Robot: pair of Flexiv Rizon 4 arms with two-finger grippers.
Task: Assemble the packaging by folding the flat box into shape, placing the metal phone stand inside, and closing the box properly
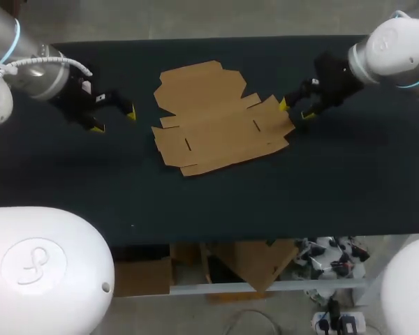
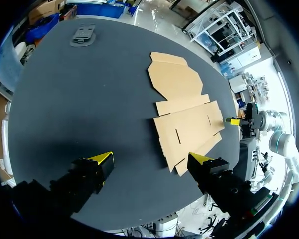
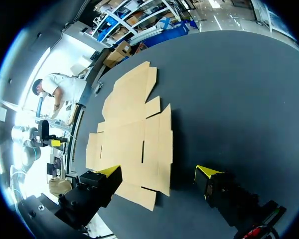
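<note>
The flat brown cardboard box (image 1: 216,122) lies unfolded in the middle of the dark table. My left gripper (image 1: 114,120) hovers open to the left of it, clear of the cardboard. In the left wrist view the box (image 2: 187,117) lies ahead of the open left gripper (image 2: 152,159). A grey metal phone stand (image 2: 83,36) sits far off near the table's edge; my left arm hides it in the head view. My right gripper (image 1: 295,110) stands open at the box's right edge. In the right wrist view the near edge of the box (image 3: 132,144) lies between the spread fingers of the right gripper (image 3: 158,172).
The dark table (image 1: 216,199) has bare room in front of the box and on both sides of it. No other loose objects besides the box and the phone stand show on it.
</note>
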